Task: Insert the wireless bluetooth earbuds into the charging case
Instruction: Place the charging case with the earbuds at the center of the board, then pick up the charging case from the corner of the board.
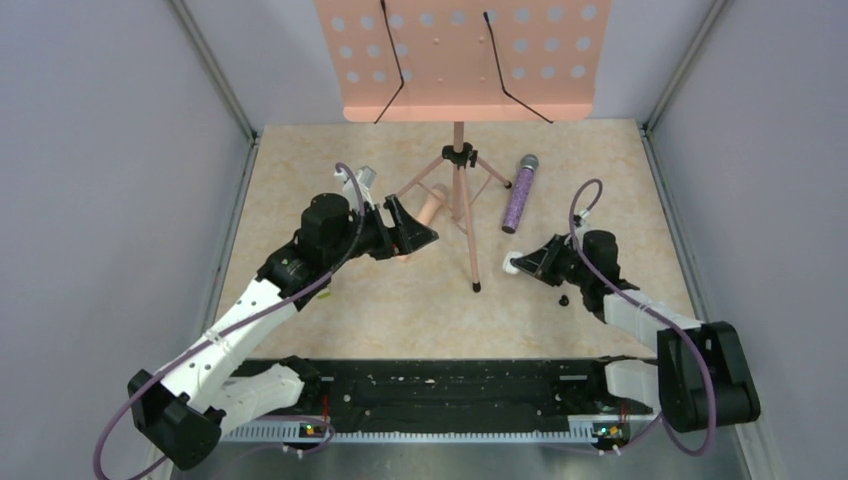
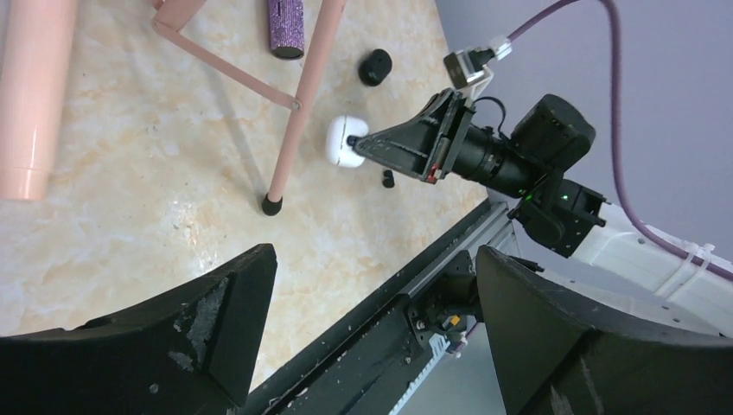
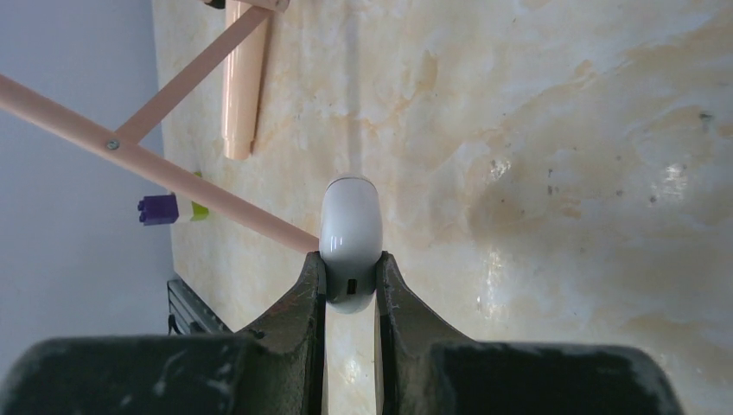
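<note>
The charging case (image 3: 349, 229) is a smooth white oval pebble with a small port slot on its end. My right gripper (image 3: 350, 277) is shut on that end, with the case low over the table. It also shows in the top view (image 1: 511, 266) and the left wrist view (image 2: 341, 143), at the tip of my right gripper (image 1: 519, 264). No white buds show. A tiny black piece (image 2: 387, 179) lies on the table beside the right gripper, also in the top view (image 1: 563, 299). A larger round black piece (image 2: 375, 67) lies farther back. My left gripper (image 1: 420, 235) is open and empty, held above the table.
A pink music stand's tripod (image 1: 459, 190) stands mid-table; one leg's foot (image 2: 272, 205) is close to the case. A glittery purple microphone (image 1: 520, 192) and a pink cylinder (image 3: 242, 95) lie behind; a small purple, white and yellow-green thing lies by my left arm. A black rail (image 1: 430, 390) lines the near edge.
</note>
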Controlling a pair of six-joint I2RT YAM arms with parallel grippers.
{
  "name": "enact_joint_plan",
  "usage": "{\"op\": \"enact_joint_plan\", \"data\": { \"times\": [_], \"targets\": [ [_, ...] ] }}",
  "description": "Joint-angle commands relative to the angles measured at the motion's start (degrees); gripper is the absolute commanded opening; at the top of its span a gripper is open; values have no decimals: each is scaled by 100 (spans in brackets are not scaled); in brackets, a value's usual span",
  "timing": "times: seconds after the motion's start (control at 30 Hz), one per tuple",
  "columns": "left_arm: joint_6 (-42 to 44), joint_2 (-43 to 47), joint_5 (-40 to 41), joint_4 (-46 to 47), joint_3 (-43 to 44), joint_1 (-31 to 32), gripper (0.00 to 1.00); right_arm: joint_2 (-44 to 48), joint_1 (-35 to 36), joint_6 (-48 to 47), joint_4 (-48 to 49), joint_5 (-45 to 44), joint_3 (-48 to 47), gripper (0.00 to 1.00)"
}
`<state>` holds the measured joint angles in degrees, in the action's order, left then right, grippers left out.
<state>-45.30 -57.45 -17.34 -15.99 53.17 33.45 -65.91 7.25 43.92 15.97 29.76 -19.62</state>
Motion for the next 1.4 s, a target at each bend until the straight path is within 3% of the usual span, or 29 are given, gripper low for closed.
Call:
{"op": "enact_joint_plan", "data": {
  "times": [0.0,0.13,0.43,0.53,0.57,0.73,0.83,0.97,1.1,1.23,1.37],
  "targets": [
    [73,48,125,465,86,-23,90,-522,373,-139,952,-8,-358,0],
    [60,41,-24,547,44,-19,90,-1085,779,-137,1200,-267,-604,0],
    [-140,46,-238,747,-129,-14,89,-2115,917,-103,1682,-503,-802,2],
    [-159,-15,-269,741,-113,-6,89,-2167,956,-226,1580,-579,-845,36],
    [-149,-43,-266,698,-80,-5,89,-2112,961,-261,1503,-619,-850,43],
    [51,-32,3,439,93,100,89,-1224,956,-839,171,-1478,-1050,64],
    [335,-32,382,95,219,308,89,-596,865,-1252,-741,-2007,-1247,71],
    [495,-11,522,-114,13,676,89,113,288,-1527,-1634,-2512,-1296,71],
    [630,-198,971,-218,-322,1400,89,378,-100,-1386,-2277,-3679,-1286,70],
    [905,-861,1244,-342,-104,2120,89,37,-246,-848,-2490,-4314,-1453,68],
    [1223,-1709,1199,-417,536,2544,89,-798,-538,-715,-2509,-3995,-1946,67]
  ]
}}
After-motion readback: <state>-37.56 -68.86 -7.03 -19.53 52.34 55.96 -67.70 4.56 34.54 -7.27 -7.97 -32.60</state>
